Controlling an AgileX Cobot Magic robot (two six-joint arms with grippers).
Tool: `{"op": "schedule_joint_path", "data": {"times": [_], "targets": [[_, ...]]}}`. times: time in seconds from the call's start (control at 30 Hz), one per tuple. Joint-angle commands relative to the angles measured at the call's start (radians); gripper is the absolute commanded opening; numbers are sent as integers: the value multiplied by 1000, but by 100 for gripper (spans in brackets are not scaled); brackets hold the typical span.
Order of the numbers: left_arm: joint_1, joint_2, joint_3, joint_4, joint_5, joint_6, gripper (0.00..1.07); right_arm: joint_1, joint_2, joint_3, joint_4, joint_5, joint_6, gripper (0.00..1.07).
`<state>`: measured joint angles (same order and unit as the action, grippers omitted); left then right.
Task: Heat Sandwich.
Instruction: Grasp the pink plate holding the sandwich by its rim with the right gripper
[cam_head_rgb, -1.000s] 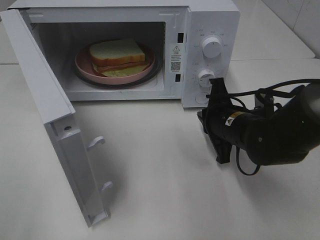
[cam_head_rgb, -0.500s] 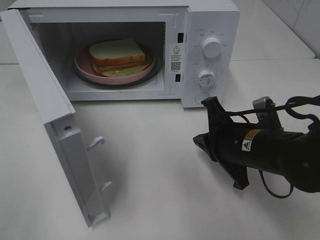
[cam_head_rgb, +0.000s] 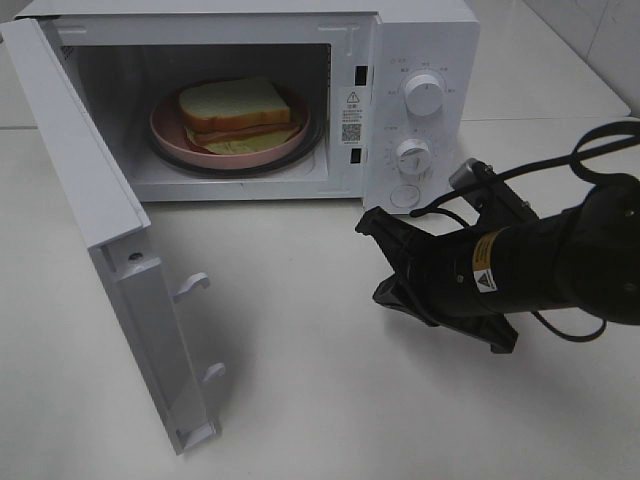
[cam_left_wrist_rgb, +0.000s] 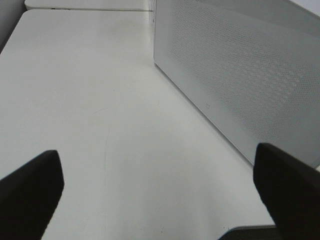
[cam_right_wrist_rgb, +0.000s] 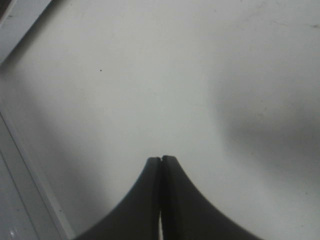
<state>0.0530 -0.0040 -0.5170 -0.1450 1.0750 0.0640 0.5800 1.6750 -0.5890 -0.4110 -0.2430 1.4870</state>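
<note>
**SANDWICH IN OPEN MICROWAVE; R FINGERS SHUT, L FINGERS WIDE**

The sandwich (cam_head_rgb: 236, 103) is seen inside the microwave (cam_head_rgb: 420, 40), laid flat on a round pink plate (cam_head_rgb: 165, 128) in the middle of the cavity. Two bread slices are stacked w/ a thin pinkish filling btwn them. A pale yellow-green layer is shown at the front, under the lower slice. The door (cam_head_rgb: 85, 190) is swung wide open to the left in the high view. Two latch hooks (cam_head_rgb: 190, 285) are shown on its inner edge. Two dials (cam_head_rgb: 424, 93) are set one above the other on the control panel, right of the cavity.

The R fingers (cam_head_rgb: 383, 293) are held over the counter (cam_head_rgb: 300, 400) in front of the control panel. They are pointed toward the open door and kept apart from both microwave and door. In the R wrist view they are seen pressed together tip to tip, w/ nothing gripped and the counter below the tips.

The L fingers (cam_left_wrist_rgb: 30, 192) are not shown in the high view. In the L wrist view they are spread wide, one at each side of the frame, w/ nothing held. The counter is seen btwn them. A white panel w/ a fine dot pattern (cam_left_wrist_rgb: 240, 65) stands upright on the counter ahead of them, apart from both tips.
</note>
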Motion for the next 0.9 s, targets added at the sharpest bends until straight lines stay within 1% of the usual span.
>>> {"op": "schedule_joint_path", "data": {"times": [0.03,0.07,0.17,0.27,0.3,0.33,0.37,0.43,0.47,0.5,0.53,0.57,0.6,0.63,0.73,0.77,0.8,0.87,0.9], "targets": [[2,-9,3,-2,-5,-5,98,4,-12,-35,-135,83,63,0],[2,-9,3,-2,-5,-5,98,4,-12,-46,-190,109,107,0],[2,-9,3,-2,-5,-5,98,4,-11,-70,-239,146,133,0],[2,-9,3,-2,-5,-5,98,4,-11,-92,-239,195,121,0],[2,-9,3,-2,-5,-5,98,4,-11,-125,-238,273,85,0],[2,-9,3,-2,-5,-5,98,4,-11,-125,-238,273,85,0],[2,-9,3,-2,-5,-5,98,4,-11,-144,-228,317,57,0],[2,-9,3,-2,-5,-5,98,4,-11,-197,-173,395,-42,0],[2,-9,3,-2,-5,-5,98,4,-11,-257,-66,491,-245,0],[2,-9,3,-2,-5,-5,98,4,-11,-257,-66,491,-245,0],[2,-9,3,-2,-5,-5,98,4,-11,-281,-18,528,-332,0],[2,-9,3,-2,-5,-5,98,4,-11,-310,37,569,-439,0],[2,-9,3,-2,-5,-5,98,4,-11,-354,134,617,-608,0],[2,-9,3,-2,-5,-5,98,4,-11,-354,134,617,-608,0],[2,-9,3,-2,-5,-5,98,4,-11,-409,248,693,-837,0],[2,-9,3,-2,-5,-5,98,4,-11,-440,296,741,-972,0],[2,-9,3,-2,-5,-5,98,4,-11,-440,296,741,-972,0],[2,-9,3,-2,-5,-5,98,4,-11,-467,319,793,-1066,0],[2,-9,3,-2,-5,-5,98,4,-11,-499,323,853,-1150,0]]}}
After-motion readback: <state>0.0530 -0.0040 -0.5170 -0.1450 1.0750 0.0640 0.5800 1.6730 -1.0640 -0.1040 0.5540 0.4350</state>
